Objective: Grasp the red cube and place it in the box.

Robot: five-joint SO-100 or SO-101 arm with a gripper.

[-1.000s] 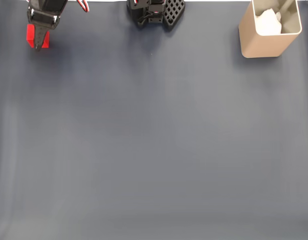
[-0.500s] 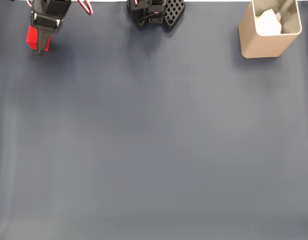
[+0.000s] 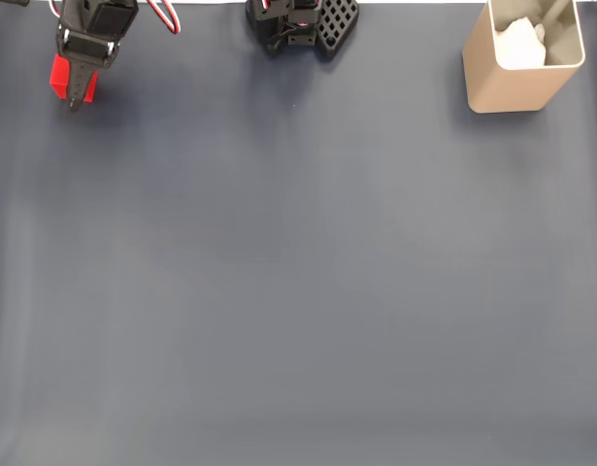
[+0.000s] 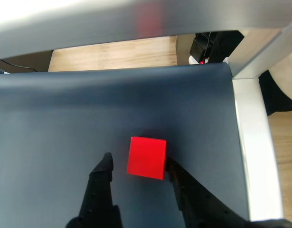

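- Red and matte, the red cube (image 4: 146, 157) is seen in the wrist view lying flat on the dark blue-grey mat (image 4: 65, 118), one plain face turned up to the camera
- No long axis can be given for it, its visible face being nearly square; its edges are turned slightly clockwise against the picture's frame
- In the fixed view the red cube (image 3: 58, 76) is found at the upper left of the mat (image 3: 298, 291), partly covered by the arm's black head
- The gripper (image 4: 138, 164) is shown in the wrist view with its two black fingers spread apart, one on each side of the cube's lower half
- The right-hand finger (image 4: 176, 178) is seen against, or just beside, the cube's lower right corner; a strip of mat is left between the left-hand finger (image 4: 104, 166) and the cube, so nothing is clamped
- In the fixed view the gripper (image 3: 77, 97) is pointed down the picture, its tips just past the cube's lower edge, with red and white wires (image 3: 164, 14) looping from its top
- The arm's black base (image 3: 300, 25) is placed at the top middle of the fixed view
- The box (image 3: 521, 60), tan with something white inside, is stood upright at the top right corner, well apart from the cube
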